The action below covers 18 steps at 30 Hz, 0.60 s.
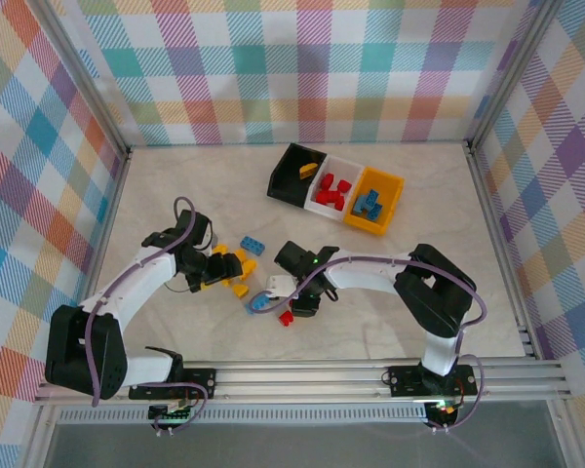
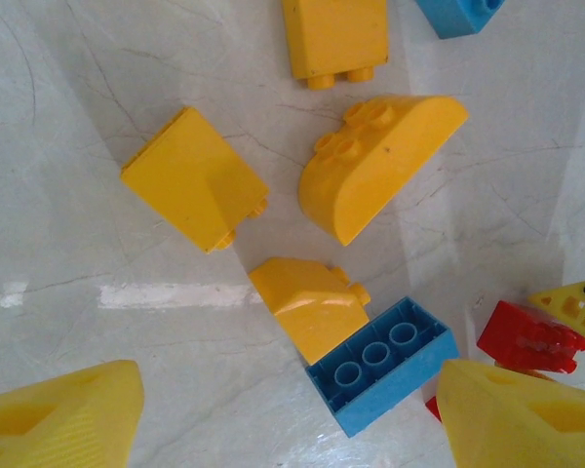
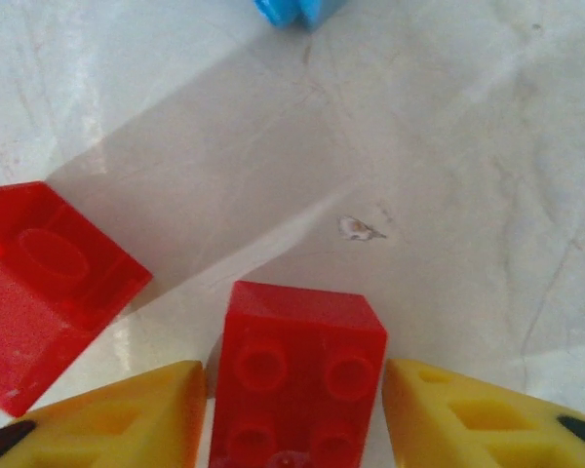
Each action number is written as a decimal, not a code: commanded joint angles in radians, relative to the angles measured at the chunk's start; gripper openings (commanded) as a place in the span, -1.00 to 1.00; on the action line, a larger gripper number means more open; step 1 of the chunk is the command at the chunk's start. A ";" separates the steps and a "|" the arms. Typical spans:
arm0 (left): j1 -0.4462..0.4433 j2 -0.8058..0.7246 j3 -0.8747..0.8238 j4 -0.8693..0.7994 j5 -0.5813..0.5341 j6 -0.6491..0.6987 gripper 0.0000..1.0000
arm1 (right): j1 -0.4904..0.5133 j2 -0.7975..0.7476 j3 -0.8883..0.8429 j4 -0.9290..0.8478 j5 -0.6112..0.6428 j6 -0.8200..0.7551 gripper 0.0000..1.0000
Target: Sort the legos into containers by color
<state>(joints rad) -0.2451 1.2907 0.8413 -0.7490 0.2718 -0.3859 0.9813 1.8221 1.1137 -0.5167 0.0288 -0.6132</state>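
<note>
Yellow plastic right claw (image 3: pixel 292 375) closes around a glossy, square four-stud red brick (image 3: pixel 302 327).

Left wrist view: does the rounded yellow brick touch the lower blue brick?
Apart. Left wrist view: bare table separates the rounded yellow brick from the lower blue brick.

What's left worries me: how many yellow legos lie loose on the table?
4, by the left wrist camera: flat one at top, sloped one left, rounded one right, small one beside the blue brick. Others may be hidden.
</note>
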 commanded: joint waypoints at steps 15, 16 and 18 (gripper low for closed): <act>0.017 -0.016 0.007 0.002 0.014 0.000 0.59 | -0.199 -0.094 0.060 0.003 -0.080 0.146 -0.43; 0.016 -0.014 0.013 0.000 0.012 0.005 0.59 | -0.232 -0.100 0.081 0.004 -0.087 0.159 -0.43; 0.017 -0.011 0.019 -0.006 0.010 0.014 0.59 | -0.303 -0.097 0.133 0.008 -0.103 0.191 -0.42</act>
<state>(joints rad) -0.2451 1.2728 0.8310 -0.7494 0.2718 -0.3847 0.7502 1.7645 1.1717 -0.5220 -0.0345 -0.4831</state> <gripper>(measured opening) 0.794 0.311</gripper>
